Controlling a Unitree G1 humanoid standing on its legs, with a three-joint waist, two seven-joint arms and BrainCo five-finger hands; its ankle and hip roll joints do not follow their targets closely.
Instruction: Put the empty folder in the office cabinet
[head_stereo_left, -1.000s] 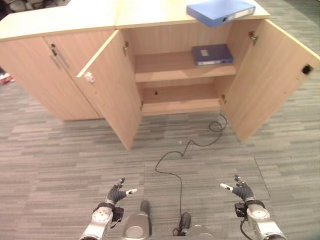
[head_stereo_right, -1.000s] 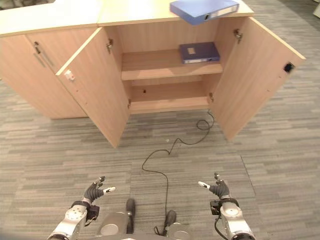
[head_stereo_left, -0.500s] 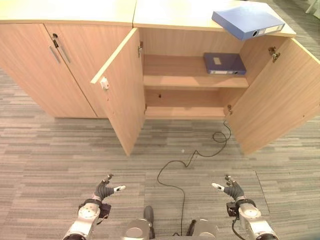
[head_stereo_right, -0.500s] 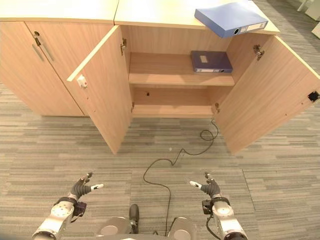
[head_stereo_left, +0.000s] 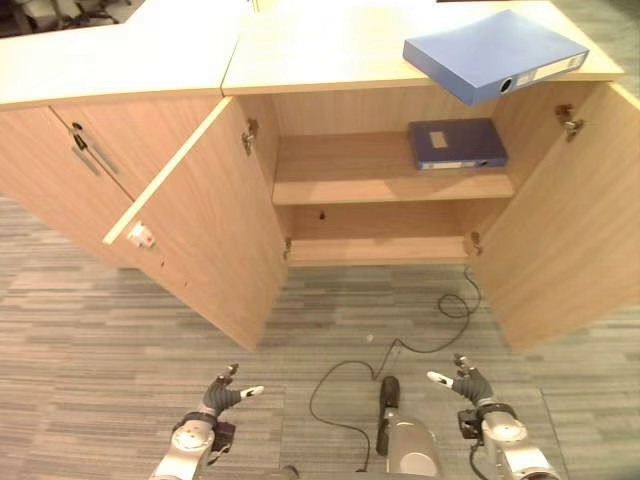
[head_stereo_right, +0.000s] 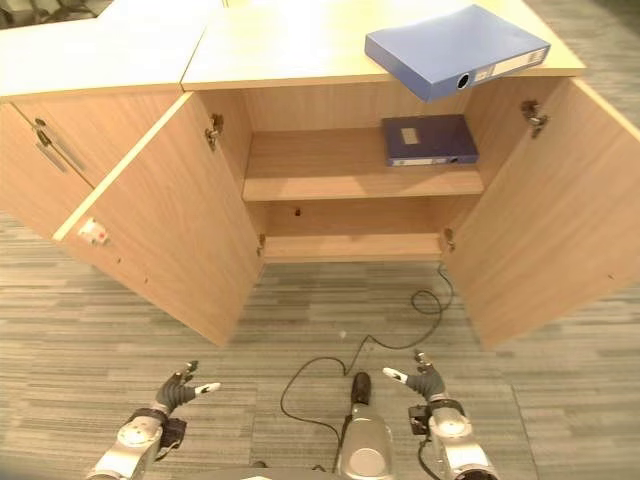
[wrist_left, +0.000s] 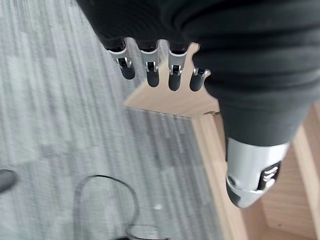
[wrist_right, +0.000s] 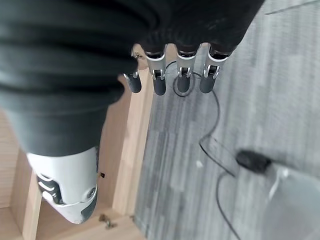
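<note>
A grey carpeted floor (head_stereo_left: 120, 330) fronted the wooden office cabinet (head_stereo_left: 390, 190), both doors open. The blue folder (head_stereo_left: 495, 52) lay flat on the cabinet's worktop (head_stereo_left: 310, 45), one corner overhanging the front edge. A darker folder (head_stereo_left: 455, 143) occupied the upper shelf. Left hand (head_stereo_left: 222, 396) and right hand (head_stereo_left: 468, 385) hung low, fingers relaxed, holding nothing. Judged light, rigid, smooth-covered; grip the overhanging edge or spine.

— Counting folders: two. One light blue folder (head_stereo_left: 495, 53) up on the cabinet top (head_stereo_left: 310, 45), one dark blue folder (head_stereo_left: 456, 144) on the upper shelf (head_stereo_left: 350, 170).

— Doors swung open: two, left door (head_stereo_left: 205, 230) and right door (head_stereo_left: 575, 240). Shelves inside: two. Hands: two.
</note>
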